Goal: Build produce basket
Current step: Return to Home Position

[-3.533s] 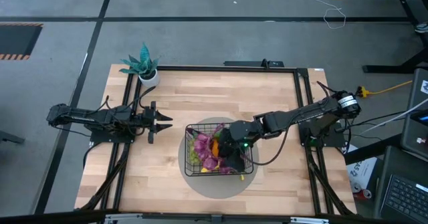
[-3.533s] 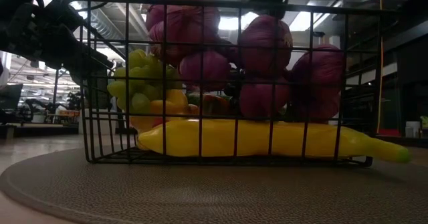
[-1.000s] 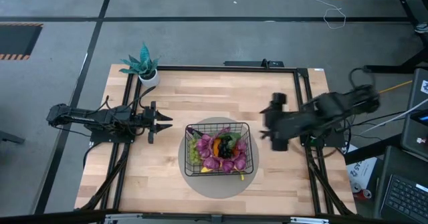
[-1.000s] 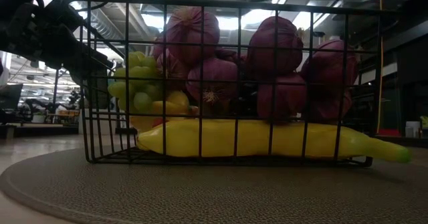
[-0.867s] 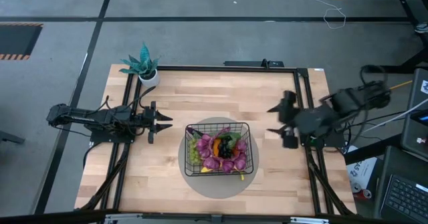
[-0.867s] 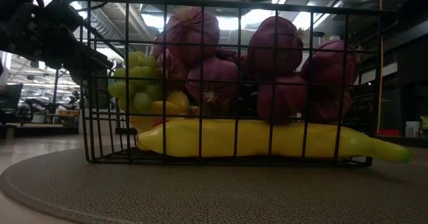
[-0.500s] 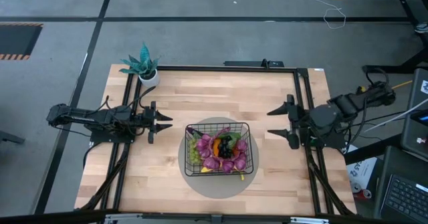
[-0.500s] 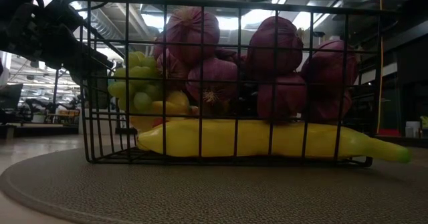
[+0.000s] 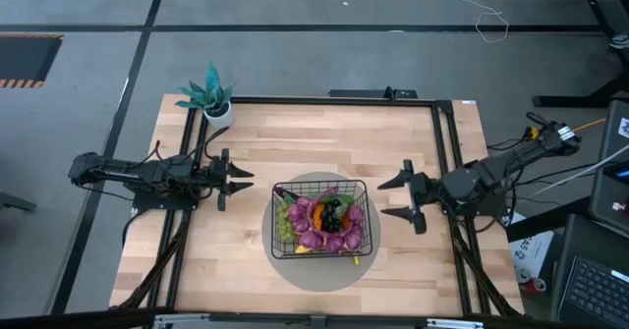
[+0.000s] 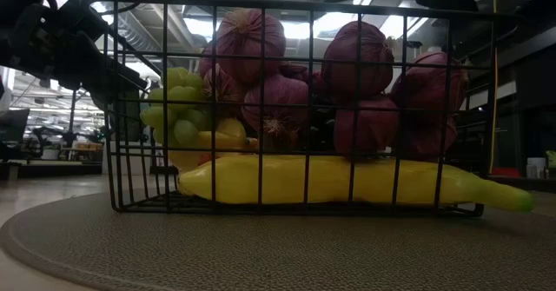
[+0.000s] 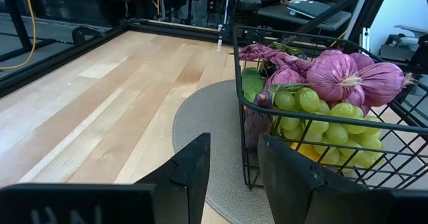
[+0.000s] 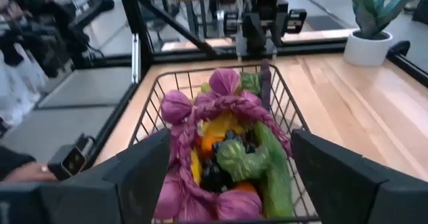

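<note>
The black wire basket (image 9: 276,221) stands on a round grey mat (image 9: 324,272) at the table's middle. It is filled with produce: purple bulbs (image 10: 360,56), green grapes (image 10: 174,109), a yellow banana (image 10: 347,180) along the bottom, an orange (image 9: 318,212) and green pieces (image 12: 267,164). My left gripper (image 9: 239,180) is open and empty just left of the basket, pointing at it. My right gripper (image 9: 385,198) is open wide and empty just right of the basket, facing it. The basket also shows in the left wrist view (image 11: 242,117) and the right wrist view (image 12: 150,97).
A teal potted plant (image 9: 211,98) stands at the table's far left corner. Black frame rails (image 9: 442,152) run along the table's edges. Bare wood lies far of the basket and near of it.
My right gripper, open and empty throughout, has swung away toward the table's right edge, turned about, and come back a little toward the basket and the near edge. The basket has kept still, but the purple bulbs in it have shifted.
</note>
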`<state>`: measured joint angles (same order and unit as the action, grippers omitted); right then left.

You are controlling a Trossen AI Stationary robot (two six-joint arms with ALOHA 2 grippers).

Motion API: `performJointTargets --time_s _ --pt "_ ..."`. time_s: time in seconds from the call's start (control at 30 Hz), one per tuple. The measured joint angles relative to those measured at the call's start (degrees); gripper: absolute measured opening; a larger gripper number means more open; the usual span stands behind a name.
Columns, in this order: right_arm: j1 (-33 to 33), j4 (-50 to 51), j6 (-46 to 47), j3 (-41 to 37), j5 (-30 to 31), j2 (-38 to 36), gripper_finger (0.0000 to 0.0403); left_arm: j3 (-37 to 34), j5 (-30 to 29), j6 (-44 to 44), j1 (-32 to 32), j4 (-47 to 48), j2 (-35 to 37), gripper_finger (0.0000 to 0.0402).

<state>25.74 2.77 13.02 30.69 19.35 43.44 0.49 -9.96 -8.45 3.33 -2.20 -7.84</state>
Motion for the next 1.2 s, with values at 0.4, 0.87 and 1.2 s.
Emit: performJointTargets --time_s 0.4,0.87,1.2 --pt "-5.6 -16.9 -1.6 -9.2 -12.6 0.0 0.031 0.0 0.0 0.0 0.0 0.0 0.0 0.0121" --pt "-24.8 -16.4 1.1 -15.4 -38.9 -5.8 0.031 0.0 0.0 0.0 0.0 0.0 0.0 0.0121" --pt "-24.8 -17.5 2.9 -25.8 -36.4 -21.9 0.031 0.0 0.0 0.0 0.0 0.0 0.0 0.0121"
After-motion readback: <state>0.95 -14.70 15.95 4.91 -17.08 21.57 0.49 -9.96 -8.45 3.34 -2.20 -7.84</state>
